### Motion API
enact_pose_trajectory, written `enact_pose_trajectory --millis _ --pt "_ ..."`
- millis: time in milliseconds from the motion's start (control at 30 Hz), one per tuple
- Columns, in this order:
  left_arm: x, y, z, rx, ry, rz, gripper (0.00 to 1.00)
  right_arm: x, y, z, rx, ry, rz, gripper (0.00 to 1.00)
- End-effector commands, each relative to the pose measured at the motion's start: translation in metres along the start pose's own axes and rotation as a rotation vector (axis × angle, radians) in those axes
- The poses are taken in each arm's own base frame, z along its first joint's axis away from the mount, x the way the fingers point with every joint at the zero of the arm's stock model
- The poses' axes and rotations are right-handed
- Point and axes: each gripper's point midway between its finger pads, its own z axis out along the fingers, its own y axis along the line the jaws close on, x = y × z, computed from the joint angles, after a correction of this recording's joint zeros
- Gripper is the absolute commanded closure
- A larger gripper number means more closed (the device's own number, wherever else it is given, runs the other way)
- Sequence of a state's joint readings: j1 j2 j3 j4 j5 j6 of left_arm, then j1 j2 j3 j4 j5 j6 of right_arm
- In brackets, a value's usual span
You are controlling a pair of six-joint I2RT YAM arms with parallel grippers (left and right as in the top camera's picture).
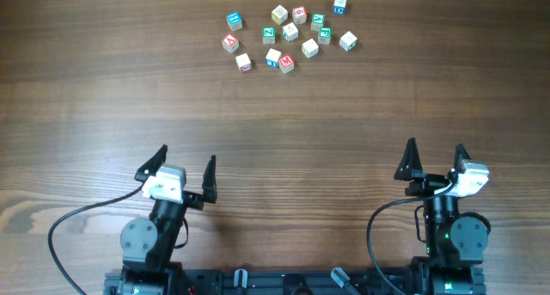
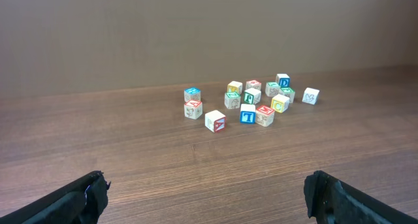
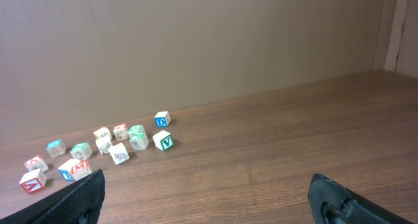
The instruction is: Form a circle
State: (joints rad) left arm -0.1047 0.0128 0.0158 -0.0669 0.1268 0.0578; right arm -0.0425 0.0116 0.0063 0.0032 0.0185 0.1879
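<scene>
Both arms wait at the near edge of the worktop (image 1: pixel 86 97), well apart from the blue D block (image 1: pixel 340 4). The left end effector (image 1: pixel 187 155) and the right end effector (image 1: pixel 435 145) each stand with jaws spread as wide as they go and nothing between them. From that, the step in hand looks like the first reach. It should go best if the D block stays where it lies as a fixed point of the ring, with the others set around a bare middle. Roughly fourteen lettered blocks (image 1: pixel 290 31) lie in a loose clump, nearer the robot than the D block and mostly to its left. The outliers look like sensible first picks: the V block (image 1: pixel 347 41) just nearer than the D block, and the red A block (image 1: pixel 230 43) far to its left. There the jaws can straddle two flat faces without nudging neighbours. One block per trip, lowered squarely, should keep the spacing even. Most letters are too small to read from overhead, and middle blocks partly mask one another in both wrist views. Each wrist view shows only its finger ends, cut off at the lower edge. Whether close pairs truly touch cannot be told.
</scene>
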Motion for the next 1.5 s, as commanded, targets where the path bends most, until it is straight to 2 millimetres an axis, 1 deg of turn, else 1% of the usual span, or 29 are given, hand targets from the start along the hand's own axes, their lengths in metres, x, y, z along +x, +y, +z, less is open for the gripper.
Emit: enact_pose_trajectory --millis 0,1000,1067,1100,1167,1200,1233,1300,1367,1467 --pt "0.003 0.001 0.000 -0.008 0.001 -0.013 0.00 0.000 0.004 0.000 -0.022 -0.002 -0.002 0.00" --pt "0.003 0.001 0.000 -0.008 0.001 -0.013 0.00 0.000 0.004 0.000 -0.022 -0.002 -0.002 0.01" --pt "0.000 0.001 0.000 -0.008 -0.013 -0.012 0.00 0.000 0.004 0.000 -0.022 -0.002 -0.002 0.00" --pt "-0.002 0.001 0.000 -0.005 -0.017 -0.012 0.00 0.000 0.004 0.000 -0.022 -0.002 -0.003 0.00" --pt "0.002 -0.005 0.000 0.029 -0.002 -0.013 0.00 0.000 0.004 0.000 -0.022 -0.002 -0.002 0.00" --pt "0.002 -0.001 0.000 0.003 -0.002 -0.012 0.00 0.000 0.004 0.000 -0.022 -0.002 -0.002 0.00" --pt "-0.001 0.004 0.000 -0.028 -0.016 -0.011 0.00 0.000 0.004 0.000 -0.022 -0.002 -0.002 0.00" --pt "-0.014 -0.010 0.000 0.057 -0.066 -0.002 0.00 0.000 0.004 0.000 -0.022 -0.002 -0.003 0.00" --pt "-0.024 -0.020 -0.003 0.115 -0.096 0.007 0.00 0.000 0.004 0.000 -0.022 -0.002 -0.002 0.00" --pt "-0.031 -0.021 -0.010 0.113 -0.010 -0.052 0.00 0.000 0.004 0.000 -0.022 -0.002 -0.002 0.00"
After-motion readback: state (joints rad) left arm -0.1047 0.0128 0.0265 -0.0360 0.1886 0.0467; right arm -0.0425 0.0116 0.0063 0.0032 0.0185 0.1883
